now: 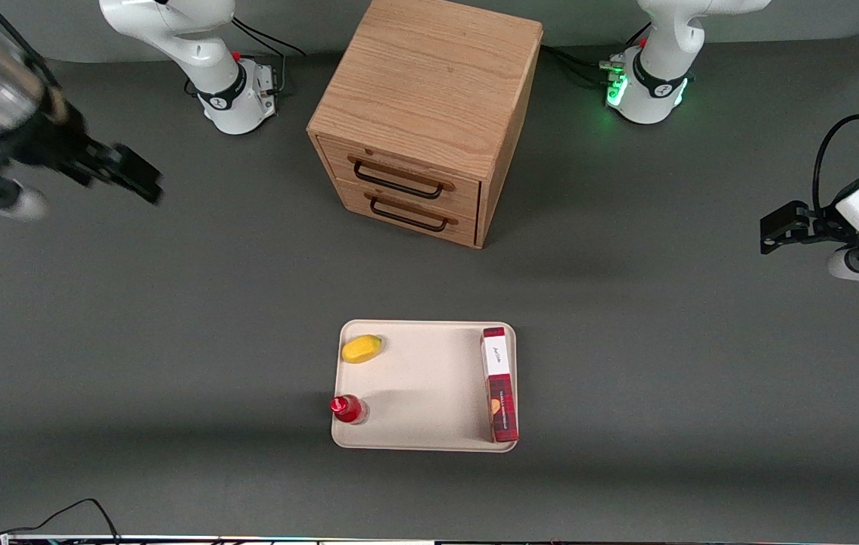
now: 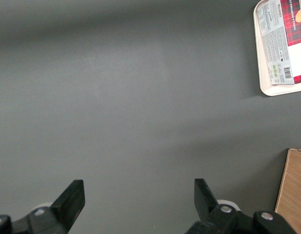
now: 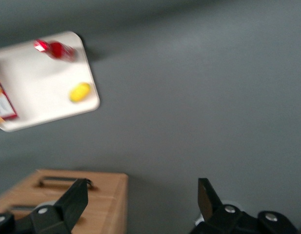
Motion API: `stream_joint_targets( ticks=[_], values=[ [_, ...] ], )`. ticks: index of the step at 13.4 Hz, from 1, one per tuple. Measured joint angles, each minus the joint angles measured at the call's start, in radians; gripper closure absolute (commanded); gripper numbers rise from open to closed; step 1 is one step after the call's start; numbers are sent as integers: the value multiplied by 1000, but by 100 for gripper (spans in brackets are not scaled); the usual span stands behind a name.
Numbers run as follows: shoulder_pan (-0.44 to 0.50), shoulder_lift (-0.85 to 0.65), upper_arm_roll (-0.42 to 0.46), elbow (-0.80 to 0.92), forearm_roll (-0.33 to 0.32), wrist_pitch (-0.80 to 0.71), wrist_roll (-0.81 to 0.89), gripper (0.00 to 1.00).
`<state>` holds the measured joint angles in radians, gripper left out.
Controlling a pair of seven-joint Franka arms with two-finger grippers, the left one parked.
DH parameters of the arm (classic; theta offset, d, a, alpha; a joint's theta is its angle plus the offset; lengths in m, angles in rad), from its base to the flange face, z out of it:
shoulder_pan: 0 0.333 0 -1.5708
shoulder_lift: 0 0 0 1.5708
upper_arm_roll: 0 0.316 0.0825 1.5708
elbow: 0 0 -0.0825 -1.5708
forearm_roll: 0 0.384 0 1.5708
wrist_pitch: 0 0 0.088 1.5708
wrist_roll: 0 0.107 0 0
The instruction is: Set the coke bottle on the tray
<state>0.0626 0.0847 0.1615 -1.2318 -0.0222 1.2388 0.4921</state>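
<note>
Coke bottle stands upright on tray; hand hangs open, well apart.

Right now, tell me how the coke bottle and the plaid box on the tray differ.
The coke bottle is small and plain red; the plaid box is long, with a white label. The bottle stands upright at one end of the tray; the box lies flat along the opposite rim. Both are red and rest on the tray. The gripper, open, holds neither and hangs far off toward the working arm's end.
</note>
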Motion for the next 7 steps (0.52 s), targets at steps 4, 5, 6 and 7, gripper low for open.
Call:
stream_joint_targets(
  ticks=[4, 5, 6, 7],
  values=[
    [-23, -220, -195, -469, 31, 204, -208, 0],
    [-22, -241, -196, -533, 31, 235, -210, 0],
    [-19, -251, -191, -567, 31, 252, -210, 0],
    [-16, -254, -186, -576, 32, 256, -209, 0]
  ],
)
